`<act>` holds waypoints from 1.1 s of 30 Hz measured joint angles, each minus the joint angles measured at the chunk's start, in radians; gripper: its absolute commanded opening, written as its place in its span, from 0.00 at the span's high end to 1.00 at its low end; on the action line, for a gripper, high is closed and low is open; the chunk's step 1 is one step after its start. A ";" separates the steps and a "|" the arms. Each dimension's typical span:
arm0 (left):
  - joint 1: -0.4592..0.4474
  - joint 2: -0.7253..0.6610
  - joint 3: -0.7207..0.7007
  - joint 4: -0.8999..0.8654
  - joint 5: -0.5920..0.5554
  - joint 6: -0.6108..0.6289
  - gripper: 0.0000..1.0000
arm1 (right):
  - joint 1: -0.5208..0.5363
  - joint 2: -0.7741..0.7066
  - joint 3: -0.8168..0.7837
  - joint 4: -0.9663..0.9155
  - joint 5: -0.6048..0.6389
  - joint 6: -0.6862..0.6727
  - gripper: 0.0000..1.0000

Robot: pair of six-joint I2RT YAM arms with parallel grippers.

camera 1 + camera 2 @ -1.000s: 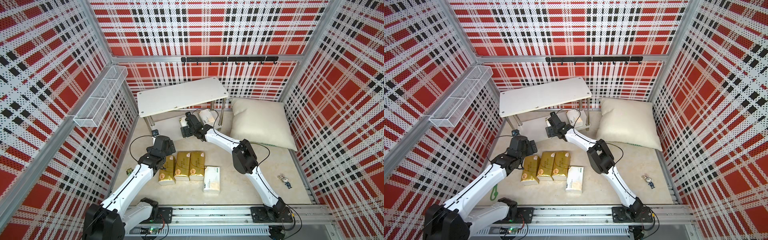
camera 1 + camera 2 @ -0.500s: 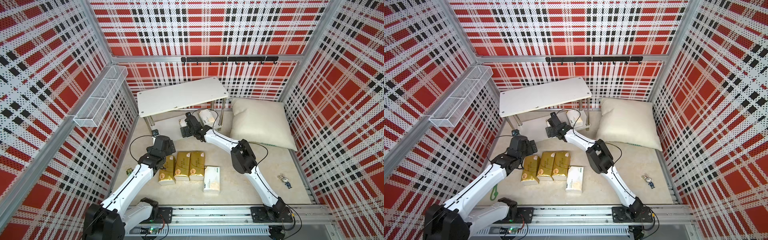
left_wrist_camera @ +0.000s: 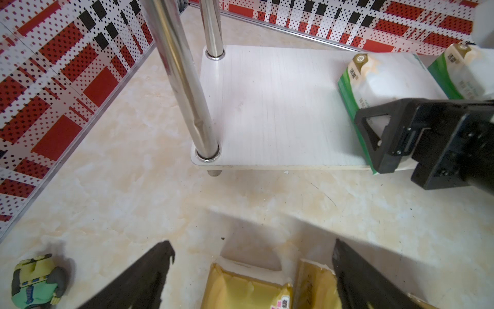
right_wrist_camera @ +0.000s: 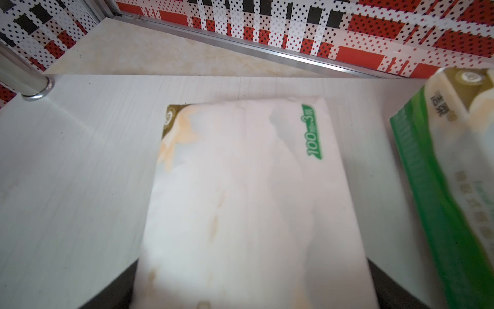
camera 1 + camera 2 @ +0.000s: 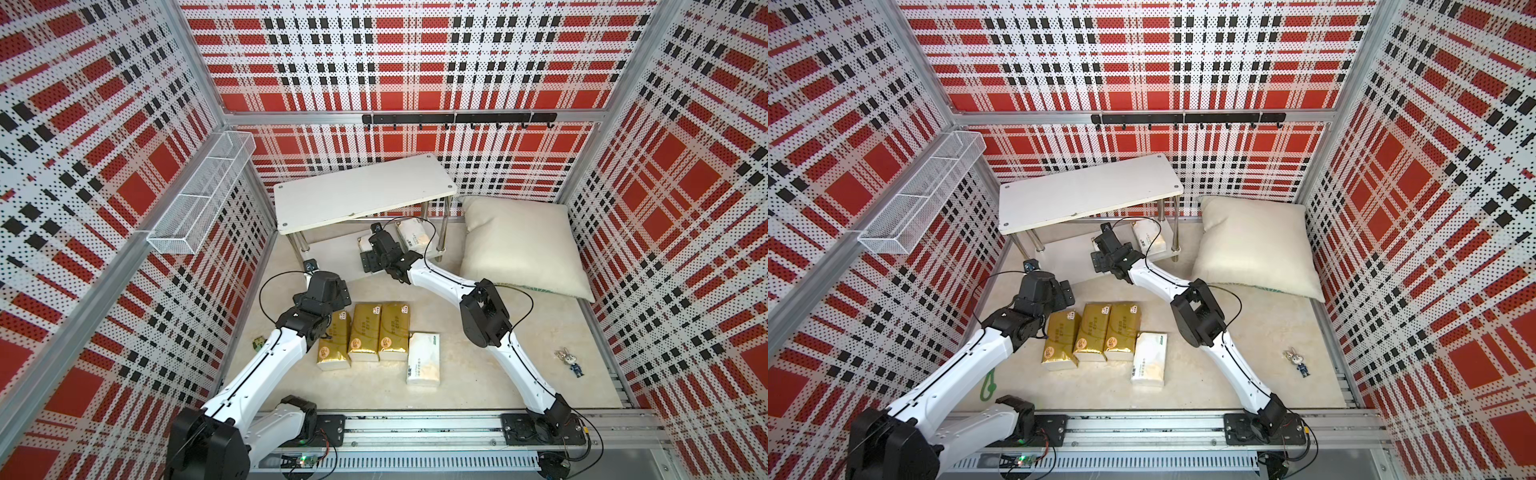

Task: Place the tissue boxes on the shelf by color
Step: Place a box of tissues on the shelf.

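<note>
Right gripper has hardly moved this last second. Its jaws stand on both sides of a white pack lying flat on the shelf's lower board, and I cannot tell if they grip it. Left gripper waits wide open over the gold packs. I think release comes next.

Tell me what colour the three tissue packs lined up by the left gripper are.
Shiny gold tissue packs, with a round logo; clearest in both top views.
</note>
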 measured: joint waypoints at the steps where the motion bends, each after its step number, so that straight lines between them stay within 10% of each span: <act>1: 0.000 0.000 -0.001 0.000 0.000 0.000 0.02 | 0.000 0.002 0.002 0.001 0.002 0.001 0.04; 33: 0.007 -0.011 -0.003 0.000 0.000 0.004 0.02 | -0.002 0.029 0.026 0.041 0.059 0.047 0.00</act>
